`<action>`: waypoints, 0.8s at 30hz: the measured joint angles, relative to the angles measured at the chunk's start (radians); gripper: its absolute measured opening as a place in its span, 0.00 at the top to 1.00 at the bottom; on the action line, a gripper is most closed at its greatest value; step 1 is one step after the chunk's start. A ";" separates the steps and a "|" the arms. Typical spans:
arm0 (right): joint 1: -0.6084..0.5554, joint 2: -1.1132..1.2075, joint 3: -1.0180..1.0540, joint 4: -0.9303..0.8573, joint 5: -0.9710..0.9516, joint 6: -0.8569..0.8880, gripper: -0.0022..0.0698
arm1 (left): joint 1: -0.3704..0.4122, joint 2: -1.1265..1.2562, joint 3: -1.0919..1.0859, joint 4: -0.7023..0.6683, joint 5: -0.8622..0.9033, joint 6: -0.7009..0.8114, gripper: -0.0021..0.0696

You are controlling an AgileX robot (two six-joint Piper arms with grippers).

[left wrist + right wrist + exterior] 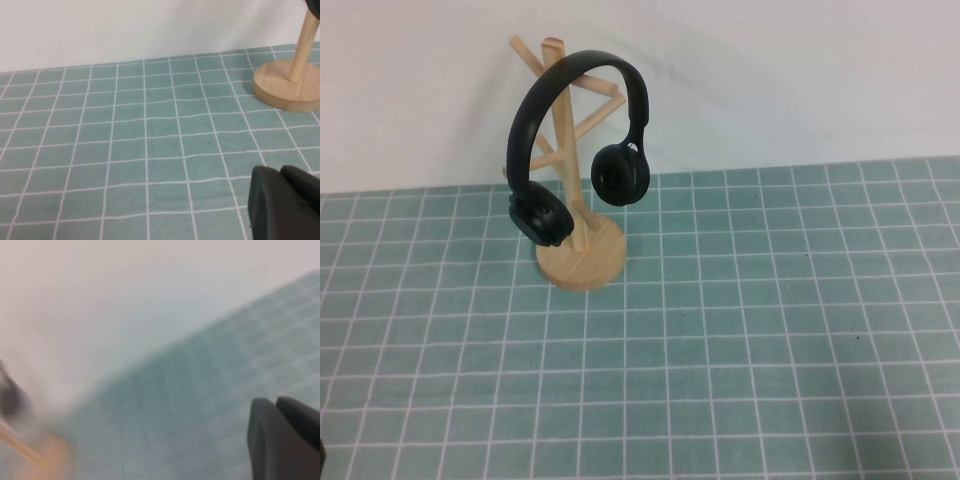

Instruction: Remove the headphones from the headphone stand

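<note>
high view shows the headphones [578, 150] hung over the headphone stand [582, 255] on the desk [740, 340], neither arm near; left gripper [285, 202] and right gripper [282, 437] states cannot be told; a snagged headband would likely topple the stand.

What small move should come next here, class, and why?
Probably bring one arm toward the headphones: they hang untouched on the headphone stand. Neither arm shows in the high view; the left gripper and right gripper each show only at their own wrist view's edge.
</note>
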 joint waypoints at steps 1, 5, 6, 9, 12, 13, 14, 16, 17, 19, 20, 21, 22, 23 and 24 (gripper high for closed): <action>0.000 0.000 0.000 0.075 -0.006 -0.005 0.98 | 0.000 0.000 0.000 0.000 0.000 0.000 0.97; 0.000 0.000 0.000 0.164 -0.049 -0.043 0.98 | 0.000 0.000 0.000 0.000 0.000 0.000 0.97; 0.000 0.000 -0.005 0.173 -0.021 -0.047 0.98 | 0.000 0.000 0.000 0.000 0.000 0.000 0.97; 0.000 0.017 -0.060 0.163 0.123 -0.089 0.98 | 0.000 0.000 0.000 0.000 0.000 0.000 0.97; 0.000 0.116 -0.158 0.100 0.308 -0.091 0.97 | 0.000 0.000 0.000 0.000 0.000 0.000 0.97; 0.000 0.161 -0.192 0.067 0.366 -0.088 0.97 | 0.000 0.000 0.000 0.000 0.000 0.000 0.97; 0.000 0.228 -0.238 0.024 0.440 -0.084 0.97 | 0.000 0.000 0.000 0.000 0.000 0.000 0.97; 0.000 0.377 -0.322 -0.046 0.587 -0.082 0.97 | 0.000 0.000 0.000 0.000 0.000 0.000 0.97; 0.000 0.452 -0.375 -0.082 0.647 -0.084 0.97 | 0.000 0.000 0.000 0.000 0.000 0.000 0.97; 0.000 0.578 -0.445 -0.139 0.717 -0.113 0.97 | 0.000 0.000 0.000 0.000 0.000 0.000 0.97; 0.000 0.642 -0.479 -0.154 0.732 -0.134 0.97 | 0.000 0.000 0.000 0.000 0.000 0.000 0.97; 0.000 0.703 -0.510 -0.156 0.734 -0.157 0.97 | 0.000 0.000 0.000 0.000 0.000 0.000 0.97; 0.000 0.750 -0.534 -0.149 0.734 -0.191 0.97 | 0.000 0.000 0.000 0.000 0.000 0.000 0.97; 0.000 0.808 -0.566 -0.138 0.734 -0.224 0.97 | 0.000 0.000 0.000 0.000 0.000 0.000 0.97; 0.000 0.865 -0.600 -0.121 0.737 -0.258 0.97 | 0.000 0.000 0.000 0.000 0.000 0.000 0.97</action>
